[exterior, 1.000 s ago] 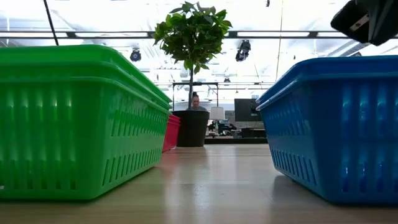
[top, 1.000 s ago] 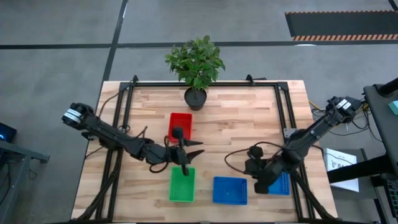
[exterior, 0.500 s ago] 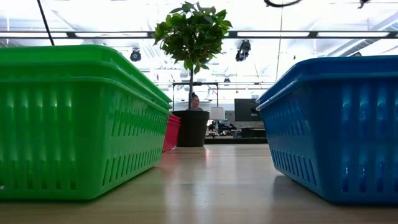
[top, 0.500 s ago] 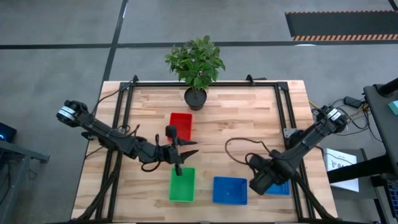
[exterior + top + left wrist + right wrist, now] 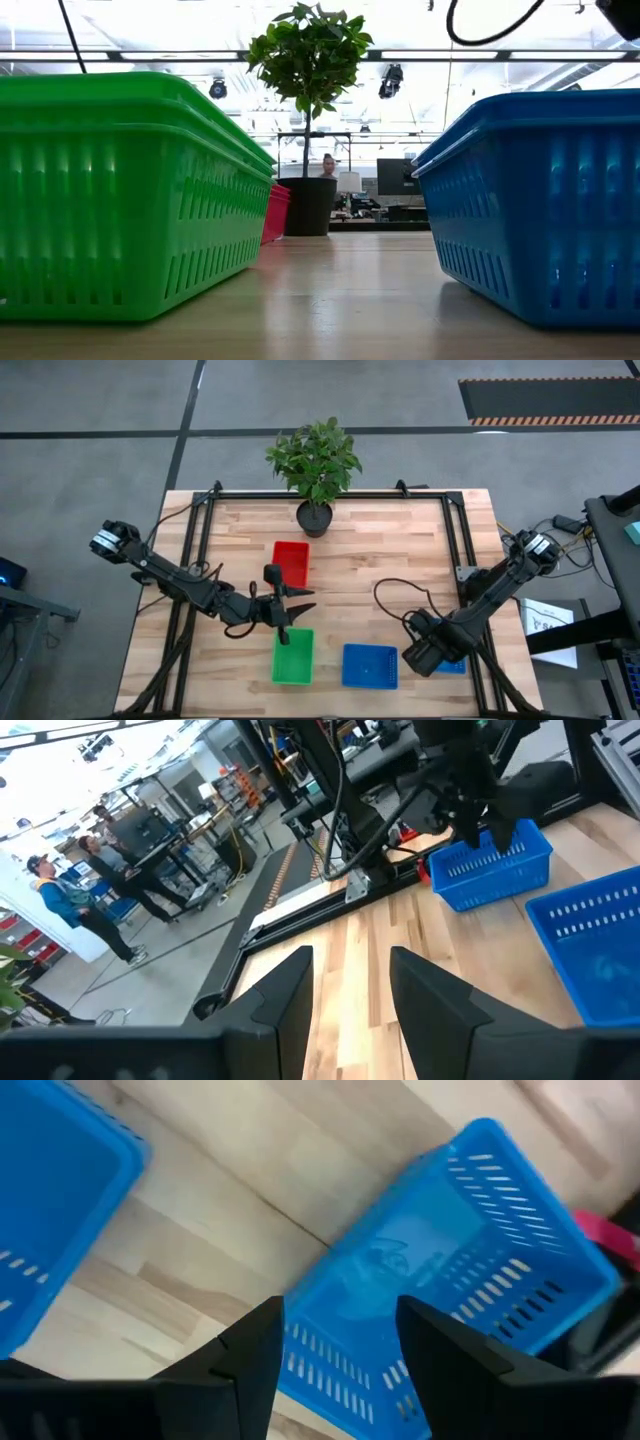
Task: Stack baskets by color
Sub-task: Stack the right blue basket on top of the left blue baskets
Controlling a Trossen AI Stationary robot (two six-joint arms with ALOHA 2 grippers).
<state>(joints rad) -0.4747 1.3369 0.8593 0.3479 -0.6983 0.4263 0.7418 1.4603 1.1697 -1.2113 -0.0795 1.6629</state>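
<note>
On the wooden table lie a red basket point(image 5: 291, 560), a green basket point(image 5: 292, 656) point(image 5: 120, 200) and a blue basket point(image 5: 370, 666) point(image 5: 540, 200), each flat on its bottom. A second blue basket point(image 5: 452, 665) point(image 5: 440, 1270) lies near the right front, partly under my right gripper point(image 5: 422, 656). That gripper point(image 5: 335, 1355) points down and is open, its fingers above the basket's near wall. My left gripper point(image 5: 306, 600) point(image 5: 350, 990) hovers level between the red and green baskets, open, with nothing between its fingers.
A potted plant point(image 5: 314, 465) in a black pot point(image 5: 308, 205) stands at the table's far edge. A black frame point(image 5: 330, 493) runs round the tabletop. A cable point(image 5: 385, 600) loops from the right arm. Bare wood lies in the table's middle and along its left side.
My right gripper has rolled about its wrist and tipped to point down, shifting a little toward the near edge over the right-hand blue basket. My left gripper has drawn back slightly toward the table's left edge. The baskets lie where they were.
</note>
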